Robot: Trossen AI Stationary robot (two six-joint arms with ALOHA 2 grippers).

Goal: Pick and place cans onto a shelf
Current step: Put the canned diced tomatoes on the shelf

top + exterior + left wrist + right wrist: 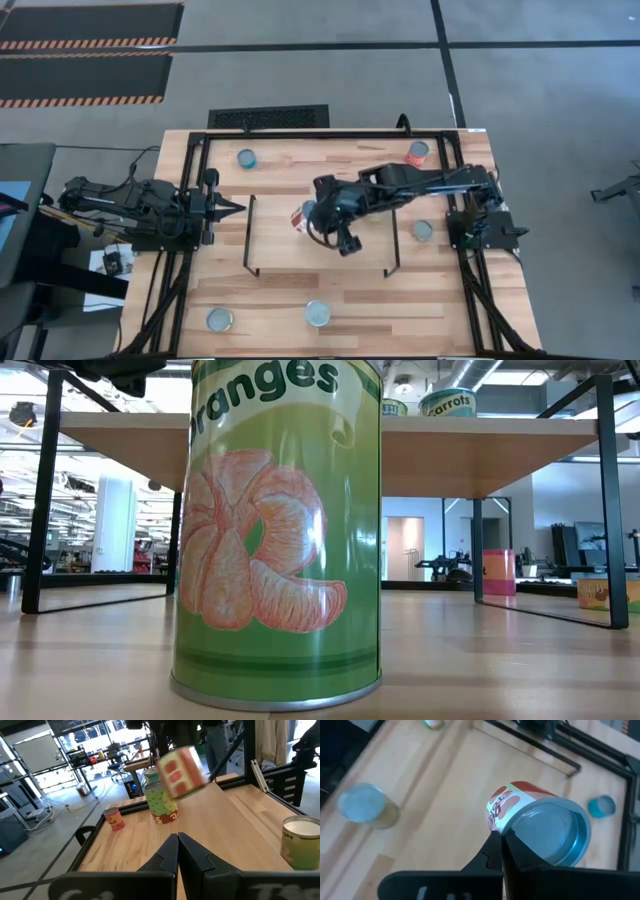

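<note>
Seen from above, a butcher-block bench carries a low light-wood shelf on black wire legs at its centre. The right arm reaches in from 3 o'clock, and its right gripper hangs over the shelf's middle. Its jaws are clenched on a red-and-white can, held tilted above the shelf top. In the right wrist view the same can lies slanted against the dark fingers, its shiny end facing the camera.

The left arm waits at 9 o'clock, with the left gripper pointing at the shelf's edge. In the left wrist view its jaws are pressed together with nothing between them.

Other cans stand on the bench around the shelf:
- a blue-topped can at 11 o'clock
- an orange-red can at 1 o'clock
- a silver-topped can at 3 o'clock, just beside the right arm's base
- another silver-topped can at 6 o'clock
- one more can at 7 o'clock

The low view is filled by a green oranges can standing upright on the bench just before the camera. Behind it, the shelf spans the picture.
</note>
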